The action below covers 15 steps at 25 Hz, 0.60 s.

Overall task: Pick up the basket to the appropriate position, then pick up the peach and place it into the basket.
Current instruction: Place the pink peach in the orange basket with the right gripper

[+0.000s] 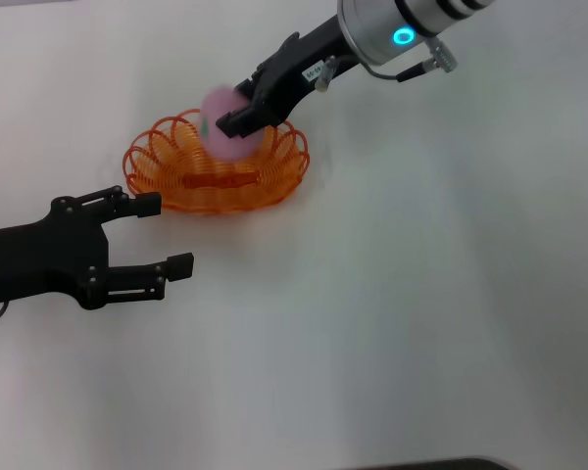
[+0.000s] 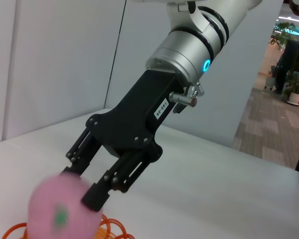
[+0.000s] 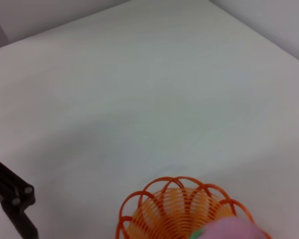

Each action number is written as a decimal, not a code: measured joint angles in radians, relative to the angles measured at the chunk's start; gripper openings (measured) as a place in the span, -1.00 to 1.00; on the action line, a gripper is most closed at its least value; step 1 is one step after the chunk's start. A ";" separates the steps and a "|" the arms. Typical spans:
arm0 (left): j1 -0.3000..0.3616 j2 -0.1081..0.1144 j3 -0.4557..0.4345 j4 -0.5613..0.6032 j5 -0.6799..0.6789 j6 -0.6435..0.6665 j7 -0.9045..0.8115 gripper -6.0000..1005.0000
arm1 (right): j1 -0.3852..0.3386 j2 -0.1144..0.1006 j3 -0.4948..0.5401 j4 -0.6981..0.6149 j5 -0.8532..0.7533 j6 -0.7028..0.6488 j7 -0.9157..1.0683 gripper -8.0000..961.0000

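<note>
The orange wire basket (image 1: 181,186) stands on the white table at the middle left. The pink peach (image 1: 223,125), blurred, is over the basket's far side, right at the fingertips of my right gripper (image 1: 237,108). In the left wrist view the right gripper (image 2: 83,180) has its fingers spread, and the blurred peach (image 2: 60,211) sits just beyond their tips above the basket's rim (image 2: 114,230). The right wrist view shows the basket (image 3: 174,204) with the peach (image 3: 231,231) at its edge. My left gripper (image 1: 167,233) is open and empty, just in front of the basket on its left.
The black left arm (image 1: 29,259) lies along the table's left side. One of its fingers (image 3: 12,196) shows in the right wrist view. The white table (image 1: 421,294) stretches to the right and front of the basket.
</note>
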 joint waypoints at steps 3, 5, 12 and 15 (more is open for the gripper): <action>0.000 0.000 0.004 0.000 0.000 0.000 0.000 0.77 | 0.000 0.000 -0.022 0.009 0.016 0.003 -0.003 0.06; -0.001 0.000 0.005 -0.001 0.000 -0.001 0.001 0.77 | 0.000 0.000 -0.031 0.010 0.022 0.004 -0.005 0.15; -0.001 -0.002 0.002 -0.002 0.000 0.004 -0.002 0.77 | -0.015 -0.005 -0.035 -0.006 0.050 -0.019 -0.017 0.48; -0.001 -0.001 -0.007 -0.001 0.000 0.008 -0.004 0.77 | -0.062 -0.012 -0.026 -0.080 0.067 -0.083 -0.032 0.92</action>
